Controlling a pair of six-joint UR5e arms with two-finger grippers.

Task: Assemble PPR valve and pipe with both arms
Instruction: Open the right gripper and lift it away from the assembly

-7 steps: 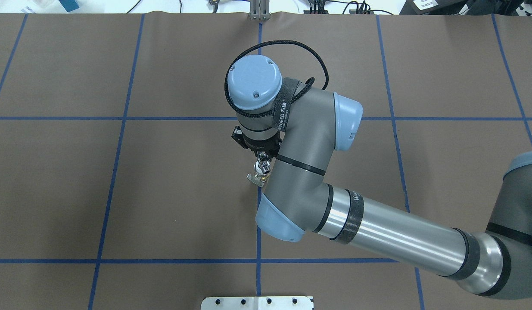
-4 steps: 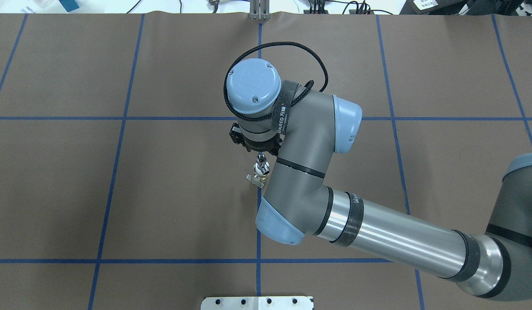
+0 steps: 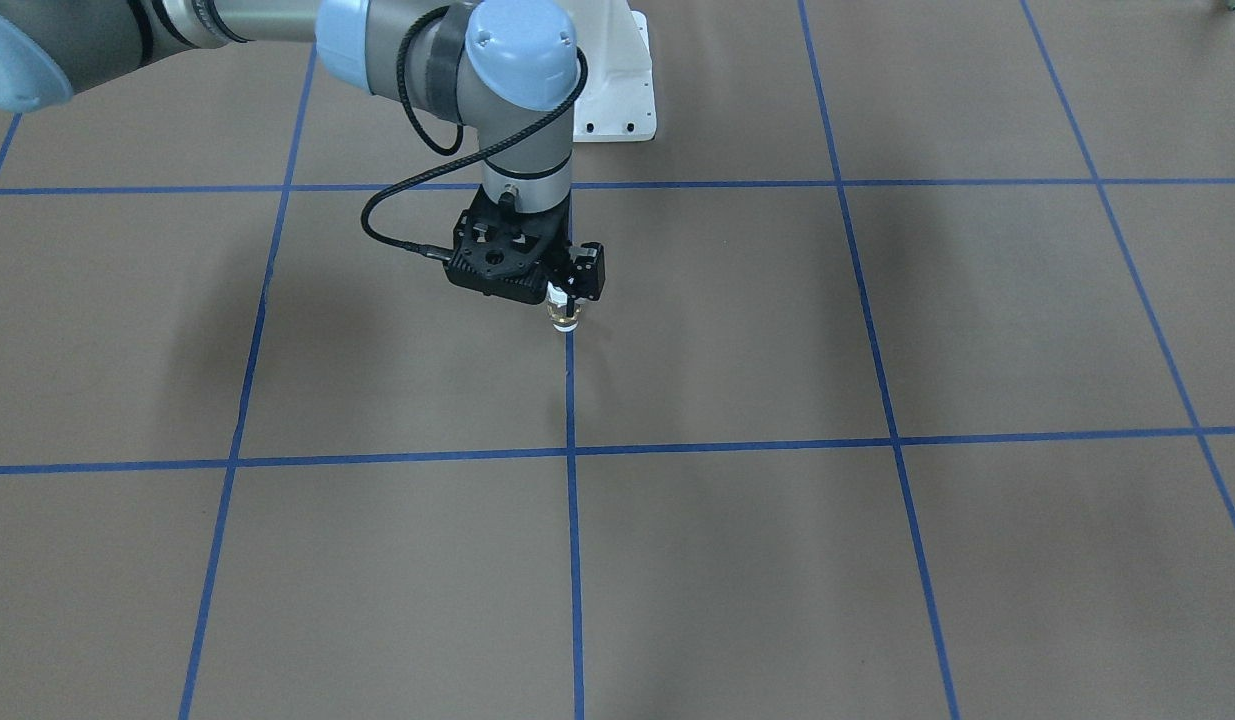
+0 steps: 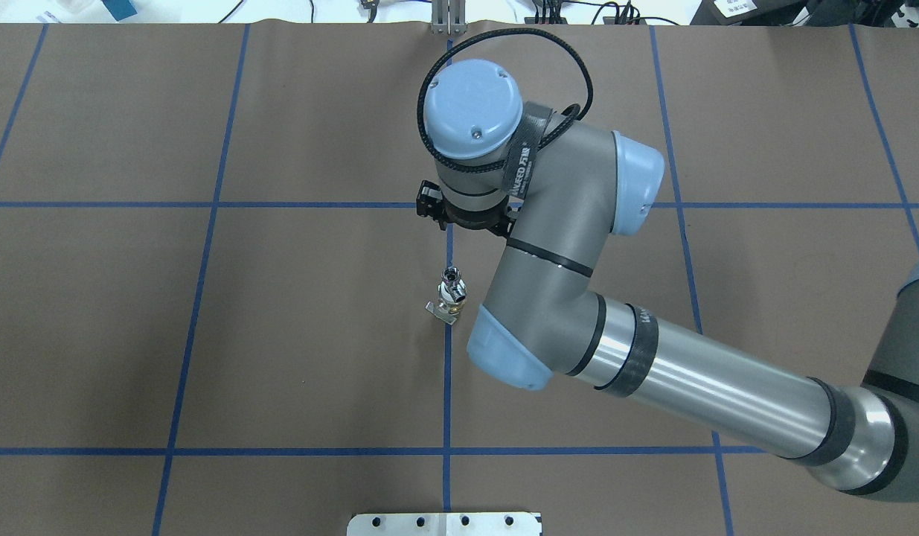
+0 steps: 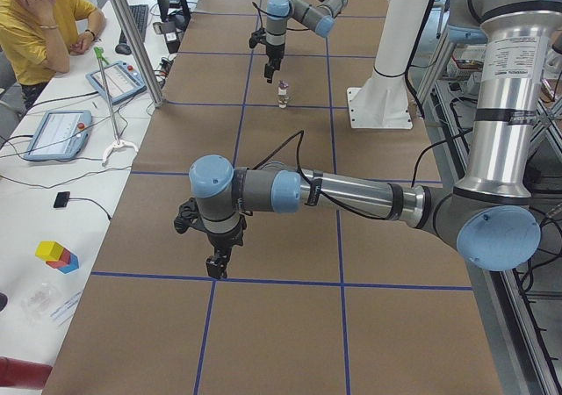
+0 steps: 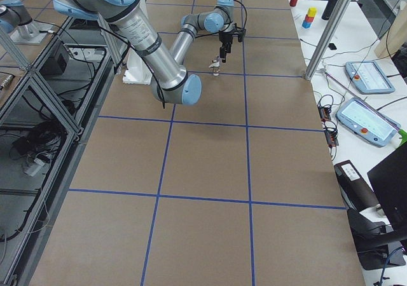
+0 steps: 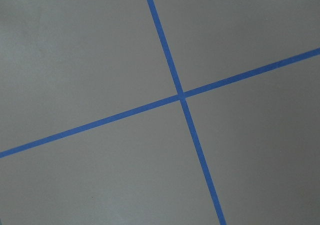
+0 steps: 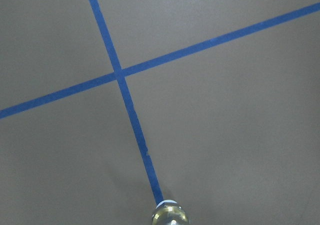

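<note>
Right gripper (image 6: 222, 51) drawn off valve (image 4: 452, 295) since earlier frame; jaw spread cannot be told.
- Valve upright on tape line (image 4: 447, 387), free-standing.
- Pipe (image 4: 451, 276) apparently seated on top.
- Left gripper (image 5: 216, 263) well apart from line; state unclear.
- Retreat straight along line, avoid brushing lever.

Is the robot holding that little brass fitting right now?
No, the valve stands free on the table, apart from the right arm.

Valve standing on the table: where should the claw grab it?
The valve stands upright by itself, and its grey lever sticks out sideways low down. So I'd pinch its narrow top neck, coming straight down from above, where nothing is in the way.
</note>
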